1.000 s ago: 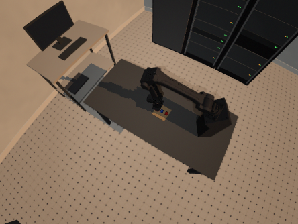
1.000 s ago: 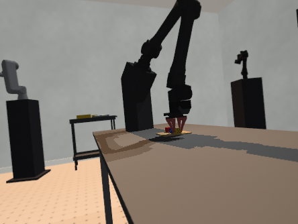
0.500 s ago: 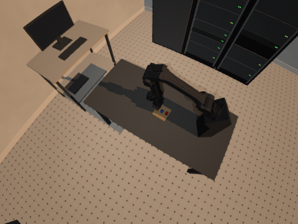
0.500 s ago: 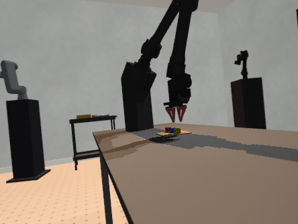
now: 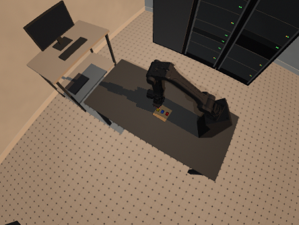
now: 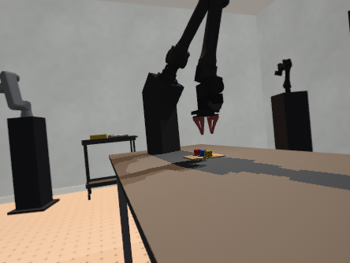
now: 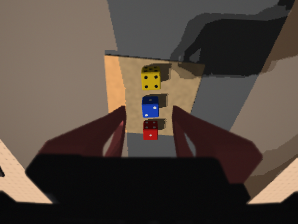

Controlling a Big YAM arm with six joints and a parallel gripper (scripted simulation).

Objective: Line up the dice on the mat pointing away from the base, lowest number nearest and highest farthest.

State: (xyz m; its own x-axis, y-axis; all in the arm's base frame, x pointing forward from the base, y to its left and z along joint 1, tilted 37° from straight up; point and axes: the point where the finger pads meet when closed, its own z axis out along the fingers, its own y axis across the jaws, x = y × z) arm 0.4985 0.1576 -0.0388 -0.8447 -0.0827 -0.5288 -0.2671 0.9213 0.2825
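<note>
Three dice stand in a row on the small tan mat [image 7: 152, 94]. In the wrist view the red die [image 7: 150, 129] is nearest, the blue die [image 7: 150, 106] is in the middle and the yellow die [image 7: 151, 78] is farthest. They show in the top view as the yellow die [image 5: 157, 110], the blue die [image 5: 162, 112] and the red die [image 5: 167, 114], and in the exterior view on the mat [image 6: 203, 156]. My gripper [image 6: 206, 130] hangs well above the dice. Its red fingers are open and empty in the wrist view [image 7: 149, 137].
The robot base [image 5: 215, 118] stands at the table's right side. A desk with a monitor [image 5: 50, 25] and keyboard stands beyond the table's left end. Dark server racks [image 5: 229, 30] line the back. A cart [image 6: 108, 157] stands off the table.
</note>
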